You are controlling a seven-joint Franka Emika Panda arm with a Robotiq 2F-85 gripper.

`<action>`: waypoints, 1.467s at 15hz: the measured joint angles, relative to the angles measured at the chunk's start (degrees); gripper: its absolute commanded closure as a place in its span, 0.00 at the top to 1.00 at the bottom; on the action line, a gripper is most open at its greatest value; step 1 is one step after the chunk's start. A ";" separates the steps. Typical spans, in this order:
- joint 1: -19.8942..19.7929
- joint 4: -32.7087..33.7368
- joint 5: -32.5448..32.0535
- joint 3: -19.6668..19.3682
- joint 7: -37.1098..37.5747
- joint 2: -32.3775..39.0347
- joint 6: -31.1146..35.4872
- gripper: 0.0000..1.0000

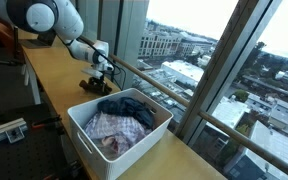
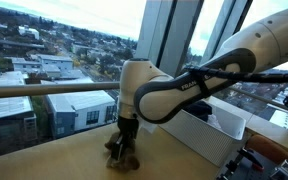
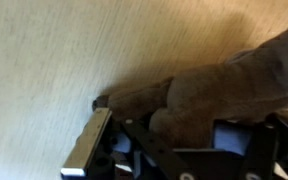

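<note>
A brown piece of cloth [image 3: 219, 90] lies crumpled on the light wooden tabletop [image 3: 54, 60] beside the window. My gripper [image 3: 184, 125] is down on it, and the fabric fills the space between the jaws. The left finger [image 3: 88, 148] presses against the cloth's edge; the right finger is hidden by fabric. In both exterior views the gripper [image 1: 97, 80] [image 2: 123, 147] points straight down onto the small brown heap [image 1: 91, 85] [image 2: 122, 155], touching the table.
A white bin [image 1: 84, 138] [image 2: 212, 140] holding a blue garment [image 1: 126, 106] and a checked cloth [image 1: 114, 130] stands on the same table, close to the gripper. Window glass and a railing [image 2: 44, 90] run along the table's far edge.
</note>
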 measured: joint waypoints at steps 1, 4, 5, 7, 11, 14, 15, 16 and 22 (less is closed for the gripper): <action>-0.47 -1.40 -0.05 -0.22 0.25 -1.46 -0.07 0.00; -1.37 -6.73 -0.20 -1.68 1.73 -8.50 -0.25 0.01; -1.32 -8.59 -0.29 -2.60 2.51 -11.36 -0.39 0.00; -1.13 -12.31 -1.32 -4.73 5.11 -17.13 -0.74 0.00; -1.15 -20.84 -6.64 -9.27 13.12 -28.89 -2.96 0.00; -2.39 -28.67 -9.91 -11.35 18.04 -37.50 -6.46 0.00; -3.47 -31.67 -10.32 -11.47 19.06 -40.22 -7.09 0.00; -4.74 -34.72 -10.54 -11.49 19.71 -42.73 -7.22 0.00; -15.58 -53.87 -10.86 -11.91 20.16 -54.79 -4.40 0.00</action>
